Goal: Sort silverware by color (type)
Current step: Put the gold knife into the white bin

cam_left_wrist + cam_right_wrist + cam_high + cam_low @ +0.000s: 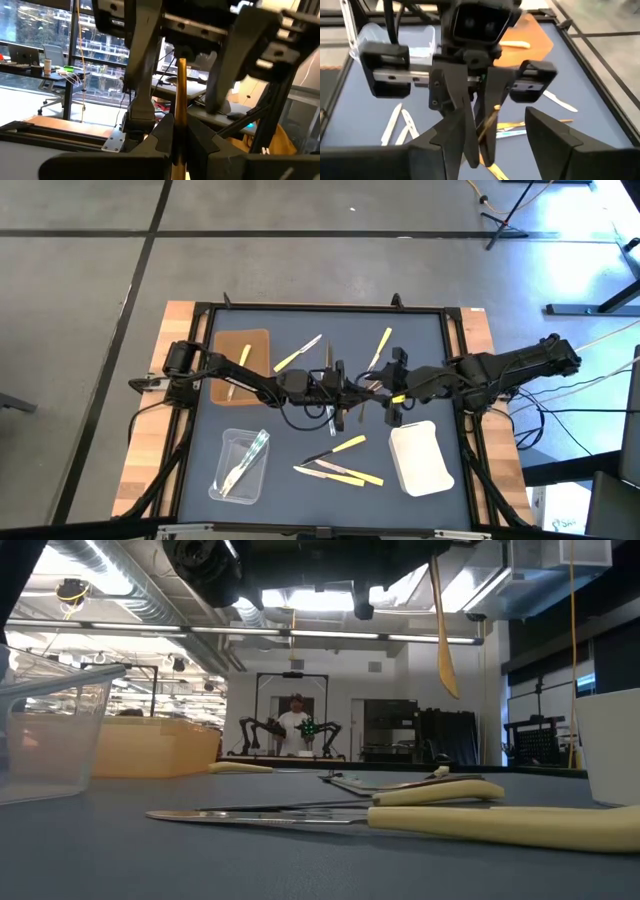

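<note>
A slim tan-yellow utensil (443, 630) hangs nearly upright high over the middle of the table. My left gripper (481, 134), reaching in level from the table's left, is shut on it. My right gripper (492, 147) faces it from the right and a little higher. It is open, with its fingers standing wide on either side of the utensil and the left fingertips. Other silverware lies loose on the dark mat: two yellow-handled pieces (380, 348) at the far side, and several yellow and silvery pieces (338, 470) near the front. My left gripper pinches the utensil's shaft (180, 107) between its two fingers. The fingers come level from the table's left and lie across it. The utensil stands nearly upright, sticking out above and below the fingers, its broader end (449, 685) down, clear of the table.
A brown tray (255, 345) at the far left holds a yellow utensil. At the near left, a clear tray (228, 442) holds clear utensils. A white tray (420, 458) sits at the near right. Both arms meet over the table's middle.
</note>
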Motion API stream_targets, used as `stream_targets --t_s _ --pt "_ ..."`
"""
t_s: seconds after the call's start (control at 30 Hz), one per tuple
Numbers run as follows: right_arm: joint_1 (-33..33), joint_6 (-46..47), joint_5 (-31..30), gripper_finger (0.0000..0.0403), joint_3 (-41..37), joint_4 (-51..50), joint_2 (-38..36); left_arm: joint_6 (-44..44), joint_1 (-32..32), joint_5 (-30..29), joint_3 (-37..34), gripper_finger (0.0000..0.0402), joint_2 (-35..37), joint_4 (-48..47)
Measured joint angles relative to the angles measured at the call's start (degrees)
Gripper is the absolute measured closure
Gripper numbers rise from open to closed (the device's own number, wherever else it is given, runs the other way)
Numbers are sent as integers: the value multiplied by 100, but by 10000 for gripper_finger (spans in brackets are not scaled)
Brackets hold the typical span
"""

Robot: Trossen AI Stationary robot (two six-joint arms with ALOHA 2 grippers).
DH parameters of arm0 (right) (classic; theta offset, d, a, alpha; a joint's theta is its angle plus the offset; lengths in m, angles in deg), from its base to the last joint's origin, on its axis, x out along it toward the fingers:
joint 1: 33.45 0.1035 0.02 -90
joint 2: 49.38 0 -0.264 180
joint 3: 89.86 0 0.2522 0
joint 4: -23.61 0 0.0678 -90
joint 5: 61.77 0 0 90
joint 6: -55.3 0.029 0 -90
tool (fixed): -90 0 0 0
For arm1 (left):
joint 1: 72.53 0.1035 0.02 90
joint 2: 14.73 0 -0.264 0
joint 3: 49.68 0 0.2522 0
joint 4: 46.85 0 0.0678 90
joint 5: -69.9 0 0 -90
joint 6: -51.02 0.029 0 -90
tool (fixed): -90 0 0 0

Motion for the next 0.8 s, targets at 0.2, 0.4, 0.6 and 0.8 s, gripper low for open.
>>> stream_targets --t_s 0.2,0.4,0.6,0.8 --pt "7 -43 -83 214 0 39 230 49 -30 -11 -11 383 0 -78" --pt "7 -111 -93 261 0 57 234 52 -33 -37 -11 383 0 -79" --pt "2 -109 9 319 0 57 234 58 -37 -56 -11 383 0 -73" --pt "0 -74 8 377 0 45 237 95 -39 -24 -11 383 0 -67"
